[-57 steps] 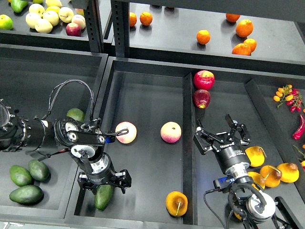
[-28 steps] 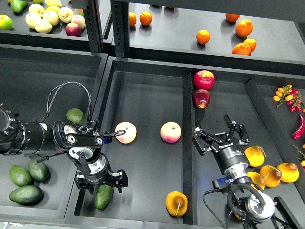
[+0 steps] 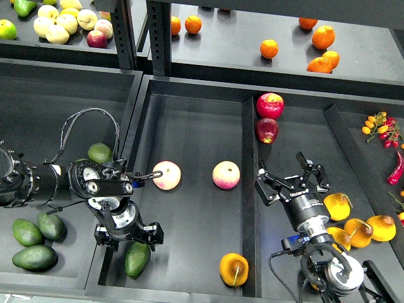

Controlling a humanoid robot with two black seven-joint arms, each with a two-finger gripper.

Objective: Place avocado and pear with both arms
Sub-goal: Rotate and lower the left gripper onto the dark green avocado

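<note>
Avocado [image 3: 137, 259] and pear [image 3: 233, 269] both lie placed near the tray's front edge; my left gripper [image 3: 128, 236] and right gripper [image 3: 291, 181] gape empty.

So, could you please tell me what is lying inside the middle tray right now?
The middle tray holds two pink-and-cream apples, the pear near its front edge, and the avocado, whose upper end is covered by the open left tool.
</note>
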